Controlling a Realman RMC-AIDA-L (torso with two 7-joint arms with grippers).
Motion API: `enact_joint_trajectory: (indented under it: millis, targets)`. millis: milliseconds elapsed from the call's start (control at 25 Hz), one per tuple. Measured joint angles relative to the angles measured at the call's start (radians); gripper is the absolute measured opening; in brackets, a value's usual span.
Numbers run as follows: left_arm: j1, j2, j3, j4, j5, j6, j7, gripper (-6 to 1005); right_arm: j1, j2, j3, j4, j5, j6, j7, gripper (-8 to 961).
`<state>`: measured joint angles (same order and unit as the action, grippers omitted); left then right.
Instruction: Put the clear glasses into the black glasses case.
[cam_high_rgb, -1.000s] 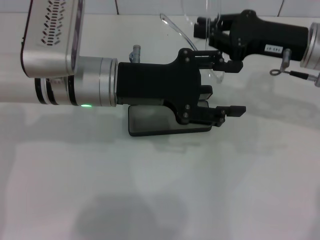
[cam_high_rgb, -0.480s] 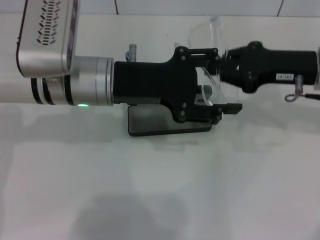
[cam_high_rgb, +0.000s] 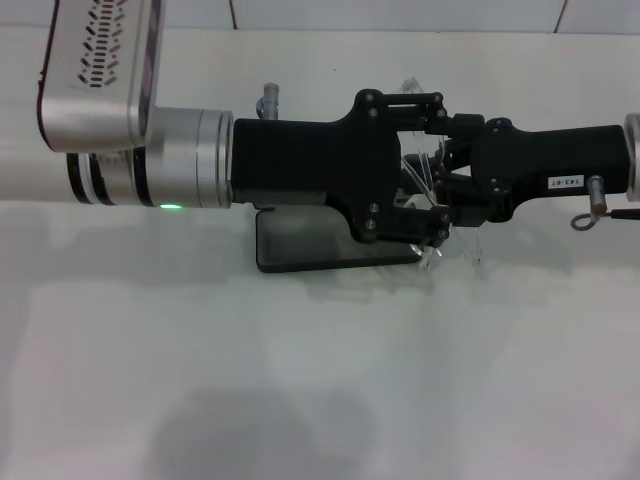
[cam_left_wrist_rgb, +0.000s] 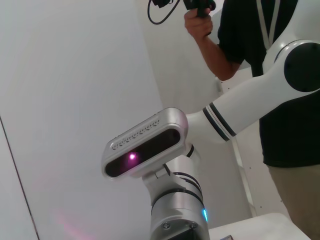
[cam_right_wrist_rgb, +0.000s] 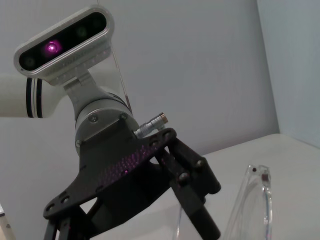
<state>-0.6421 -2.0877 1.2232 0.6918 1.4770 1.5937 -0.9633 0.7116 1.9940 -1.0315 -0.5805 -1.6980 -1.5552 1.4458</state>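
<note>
The black glasses case (cam_high_rgb: 300, 248) lies flat on the white table, its far part hidden under my left gripper (cam_high_rgb: 441, 168). That gripper reaches in from the left, open, one finger (cam_high_rgb: 432, 101) on the far side and the other on the near side. My right gripper (cam_high_rgb: 446, 182) comes from the right and sits between those fingers, shut on the clear glasses (cam_high_rgb: 424, 172). Part of the lens pokes out at the case's right end. In the right wrist view the clear glasses (cam_right_wrist_rgb: 256, 200) stand beside a left gripper finger (cam_right_wrist_rgb: 202, 220).
A person (cam_left_wrist_rgb: 250, 45) stands behind the right arm in the left wrist view, holding a handheld device. A loose cable loop (cam_high_rgb: 585, 218) hangs from the right wrist. White table (cam_high_rgb: 320, 380) stretches toward me in front of the case.
My right gripper has come down and toward me with the clear glasses, from behind the left gripper into the gap between its fingers. The left gripper has stayed over the case.
</note>
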Motion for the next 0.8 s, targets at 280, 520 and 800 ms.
enact_joint_trajectory:
  millis: [280,520,800]
  targets:
    - [0.001,-0.002,-0.001,0.0,-0.009,0.004,0.001,702,-0.017,-0.001,0.074,-0.001,0.014,0.045,0.015,150]
    - [0.008,-0.002,0.003,-0.002,-0.013,0.005,0.002,702,-0.033,-0.002,0.143,-0.003,0.015,0.019,0.002,151]
    - [0.004,-0.002,0.004,-0.007,-0.013,0.005,0.002,702,-0.015,0.005,0.066,-0.011,-0.01,-0.007,0.0,152]
